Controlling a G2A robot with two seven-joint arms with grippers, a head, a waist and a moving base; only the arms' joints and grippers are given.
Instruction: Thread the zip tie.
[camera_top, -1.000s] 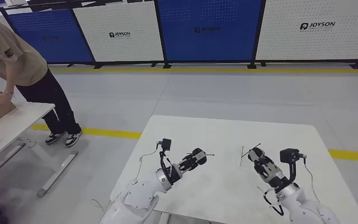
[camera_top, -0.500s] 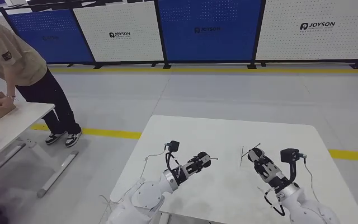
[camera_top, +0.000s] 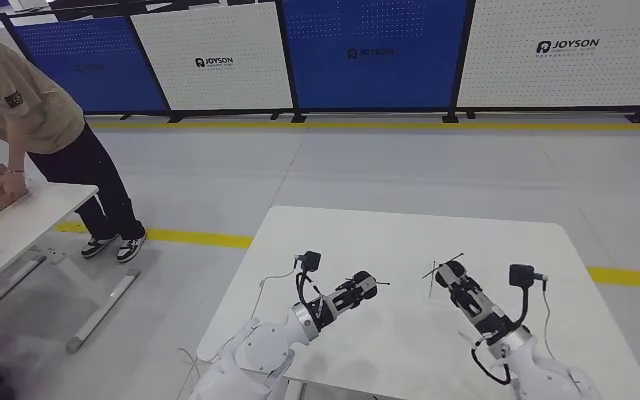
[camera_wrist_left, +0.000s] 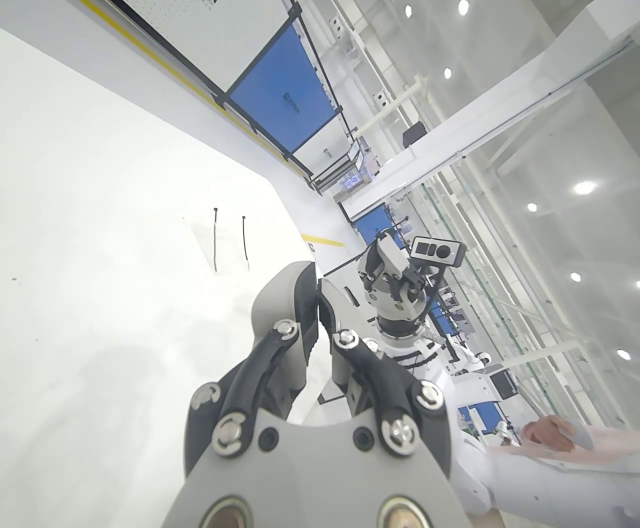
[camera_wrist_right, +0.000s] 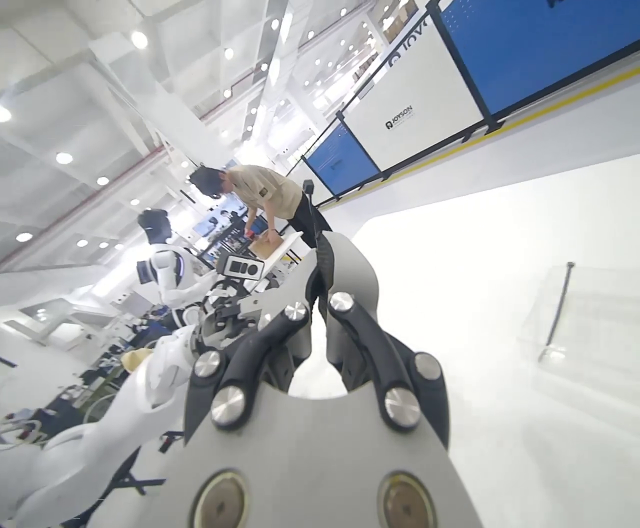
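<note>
Left gripper is pinched right down, pads meeting. In the top view a thin black strip pokes out of its tips toward frame right, low and just right of centre. We read that as the zip tie. Right gripper is closed too, with a dark strip rising from between its pads. It's probably a second tie or the other end, but we can't tell which. The grippers sit well apart over the table.

We judge pickup done, threading not started. Next move: bring the tips together and line the tail up with the head slot. That needs fine alignment with little margin.

Hard to see: the held tie is edge-on in the left wrist view, so grip point and head orientation are unknown. Two spare ties lie side by side at centre-left of that view, on what looks like a clear sheet.
</note>
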